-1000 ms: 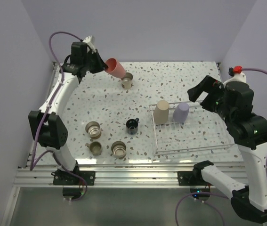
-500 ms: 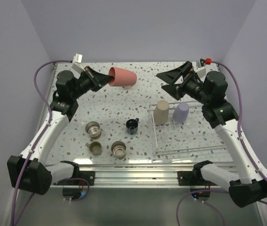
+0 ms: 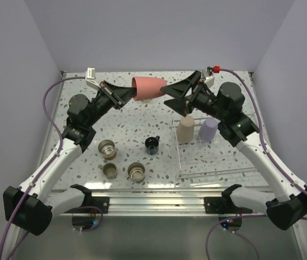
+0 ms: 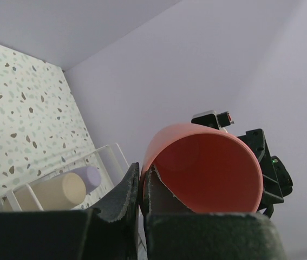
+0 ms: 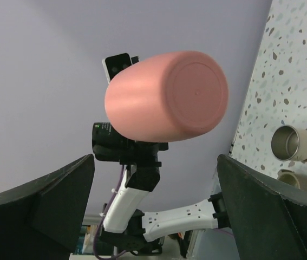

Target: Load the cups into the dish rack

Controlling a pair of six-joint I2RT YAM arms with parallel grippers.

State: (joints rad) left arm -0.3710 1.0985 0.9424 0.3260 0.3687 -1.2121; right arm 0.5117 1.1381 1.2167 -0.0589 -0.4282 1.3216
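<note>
- The left gripper (image 3: 130, 93), in the upper left of the top view, is clamped on the rim of the coral-red cup (image 3: 149, 88); its wrist view shows one finger inside the mouth and one outside, pinching the wall.
- Three steel cups (image 3: 108, 148) stand mouth up on the table (image 3: 88, 119) at lower left, well apart from the rack.
- The coral-red cup lies on its side in the air at upper centre, with its mouth toward the left gripper and its base toward the right one.
- The black mug (image 3: 152, 144) sits mouth up on the table at centre, just left of the rack.
- The right gripper (image 3: 167, 96) is spread wide, holding nothing. In its wrist view the cup's base sits beyond the tips of the two fingers, not yet between them.
- The beige cup (image 3: 185, 129) and the lavender cup (image 3: 208, 129) stand upside down, side by side, in the far part of the dish rack (image 3: 178, 157), at right of centre.
</note>
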